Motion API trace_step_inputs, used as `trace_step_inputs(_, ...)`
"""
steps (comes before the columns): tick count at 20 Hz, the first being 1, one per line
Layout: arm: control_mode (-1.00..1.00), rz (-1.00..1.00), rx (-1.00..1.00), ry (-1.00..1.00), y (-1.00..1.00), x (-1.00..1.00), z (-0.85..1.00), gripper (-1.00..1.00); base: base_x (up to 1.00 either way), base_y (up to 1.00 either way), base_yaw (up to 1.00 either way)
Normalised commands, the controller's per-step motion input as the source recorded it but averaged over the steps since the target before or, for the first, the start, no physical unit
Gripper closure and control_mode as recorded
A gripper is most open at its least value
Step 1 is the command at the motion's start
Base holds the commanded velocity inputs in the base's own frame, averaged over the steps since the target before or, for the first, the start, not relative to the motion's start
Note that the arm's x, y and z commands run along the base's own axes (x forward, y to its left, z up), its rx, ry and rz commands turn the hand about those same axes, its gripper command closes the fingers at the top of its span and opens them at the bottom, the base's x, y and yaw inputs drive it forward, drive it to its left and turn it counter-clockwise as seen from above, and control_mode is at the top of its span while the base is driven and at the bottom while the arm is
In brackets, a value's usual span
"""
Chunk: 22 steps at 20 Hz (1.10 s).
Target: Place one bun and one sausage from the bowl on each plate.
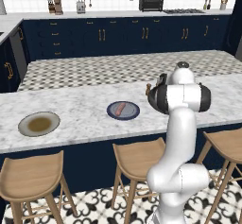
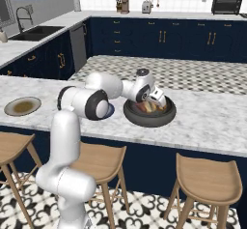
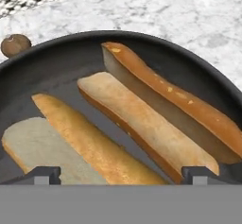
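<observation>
Gripper (image 3: 121, 175) poised low over dark bowl (image 2: 149, 117), jaws spread wide, grasping nothing | buns (image 3: 142, 124) lying split-open inside bowl, side by side | one sausage (image 1: 120, 108) resting on dark blue plate (image 1: 123, 110) | beige plate (image 1: 38, 124) well apart to the left, on marble counter (image 1: 85, 114)

Matt dark bowl (image 3: 198, 83), crusty tan buns (image 3: 142, 119), glossy marble counter (image 1: 80, 109), wooden stools (image 1: 30, 173)
</observation>
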Motion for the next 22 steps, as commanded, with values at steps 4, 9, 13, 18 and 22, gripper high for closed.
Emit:
trace_step_inputs(4,-1.00,0.01,0.00,0.09,0.14,-0.43,-0.89,1.00,0.00,0.00,0.00)
trace_step_inputs(9,-1.00,0.00,0.01,-0.03,0.24,-0.57,-0.18,1.00,0.00,0.00,0.00)
trace_step_inputs(13,-1.00,0.00,0.06,-0.28,0.18,-0.20,0.80,1.00,0.00,0.00,0.00)
trace_step_inputs(18,-1.00,0.00,0.01,-0.30,0.15,-0.22,0.89,1.00,0.00,0.00,0.00)
trace_step_inputs(22,-1.00,0.09,-0.01,-0.15,0.94,-0.88,0.23,1.00,0.00,0.00,0.00)
